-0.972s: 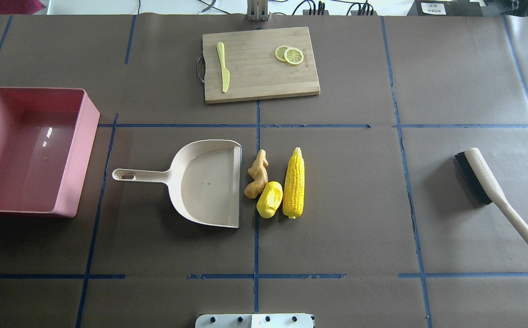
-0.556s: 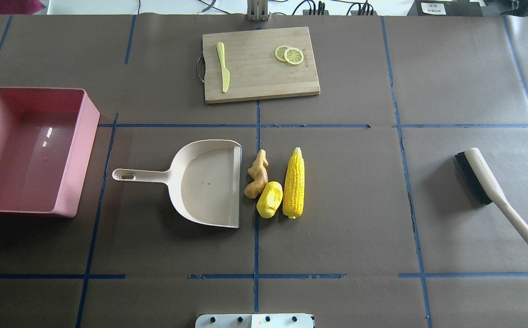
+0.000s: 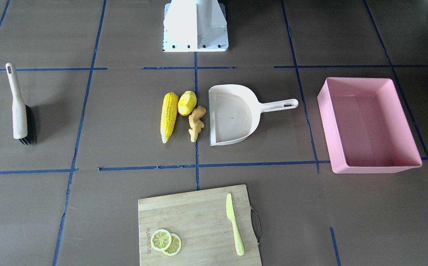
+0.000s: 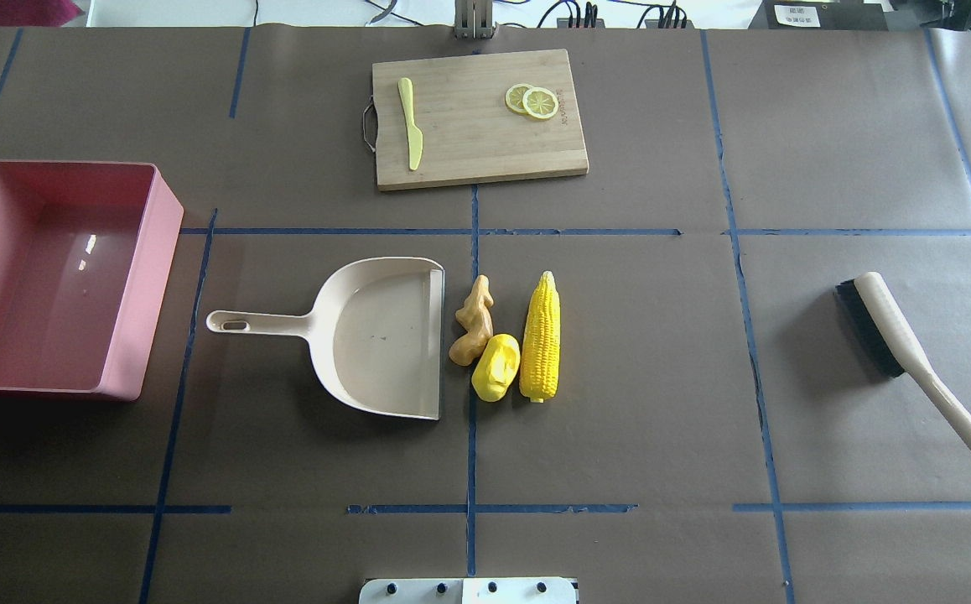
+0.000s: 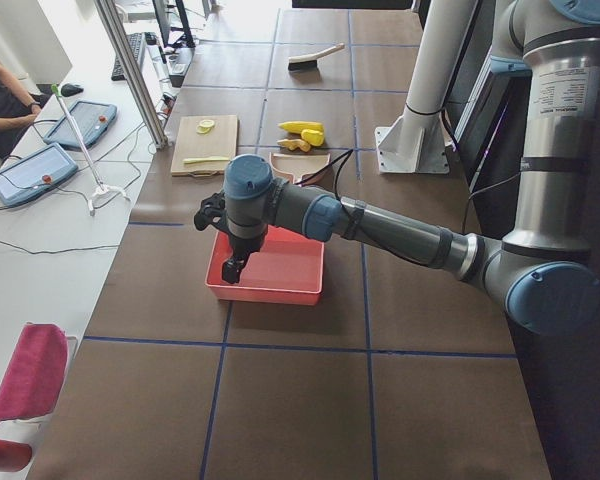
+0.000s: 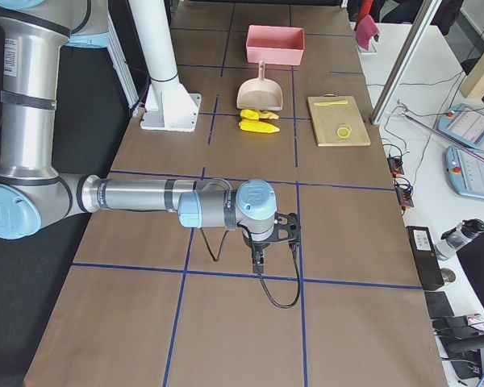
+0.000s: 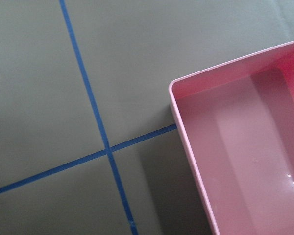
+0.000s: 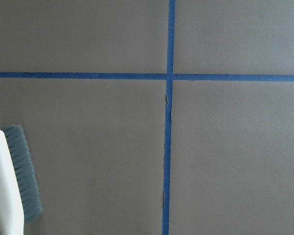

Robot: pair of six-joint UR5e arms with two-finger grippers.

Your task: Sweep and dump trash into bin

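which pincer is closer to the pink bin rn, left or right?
Left. The left pincer hangs by the pink bin's outer corner. The right pincer is at the table's opposite end, near the brush, well past the dustpan.

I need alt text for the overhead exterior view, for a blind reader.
On a brown table, a cream dustpan opens toward three toy foods beside it: ginger root, yellow lump, corn cob. An empty pink bin sits far left, a brush far right. A cutting board with a green knife and lemon slices lies at the back.
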